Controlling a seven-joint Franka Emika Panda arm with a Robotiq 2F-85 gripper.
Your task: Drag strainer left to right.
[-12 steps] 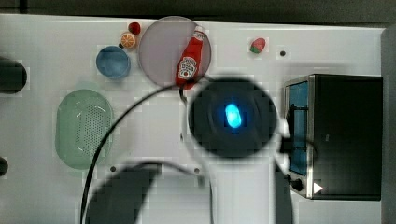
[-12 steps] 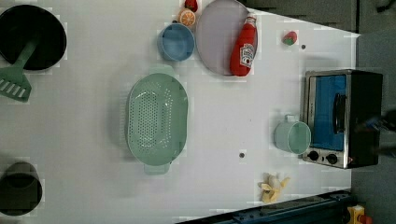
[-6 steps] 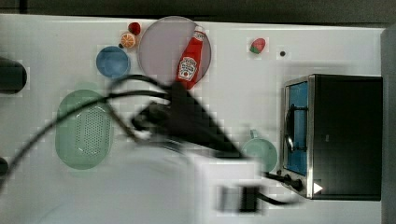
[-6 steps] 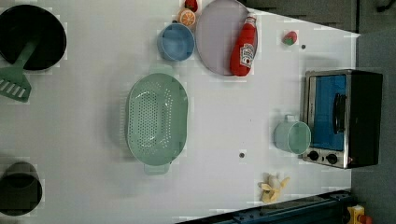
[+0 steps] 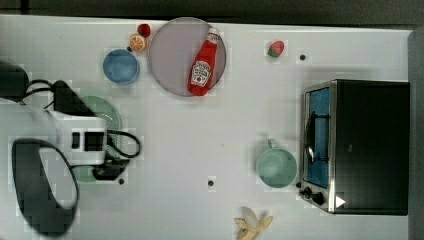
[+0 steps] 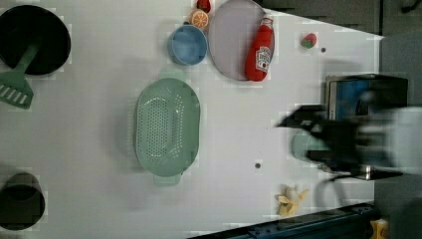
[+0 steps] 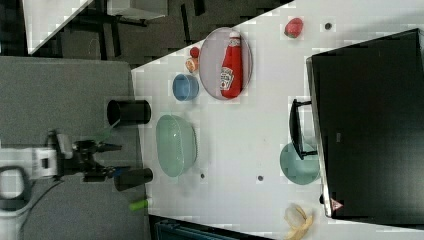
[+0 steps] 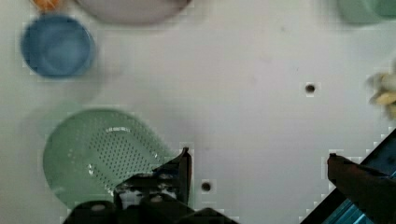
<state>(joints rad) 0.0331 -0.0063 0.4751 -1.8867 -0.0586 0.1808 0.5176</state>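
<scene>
The strainer (image 6: 166,127) is a pale mint-green oval colander with small holes, lying on the white table (image 6: 99,99) left of centre in the left view. In the top view my arm (image 5: 82,140) covers most of the strainer (image 5: 109,112) at the top view's left. In the wrist view the strainer (image 8: 100,151) lies beside one dark finger (image 8: 183,164), and my gripper (image 8: 257,161) is open over bare table with nothing between the fingers. The right view has the gripper (image 7: 112,159) off the table edge, apart from the strainer (image 7: 176,145).
A blue bowl (image 5: 121,66), a plate (image 5: 172,60) with a ketchup bottle (image 5: 202,70), a mint mug (image 5: 276,167), a toaster oven (image 5: 360,145), a banana (image 5: 252,222) and a strawberry (image 5: 275,48) share the table. A black pot (image 6: 32,40) and a black cup (image 6: 20,199) stand at the left view's left.
In the top view my arm swung from the table's middle to the top view's left, over the strainer. In the left view the blurred arm has entered at the right. The strainer has not moved.
</scene>
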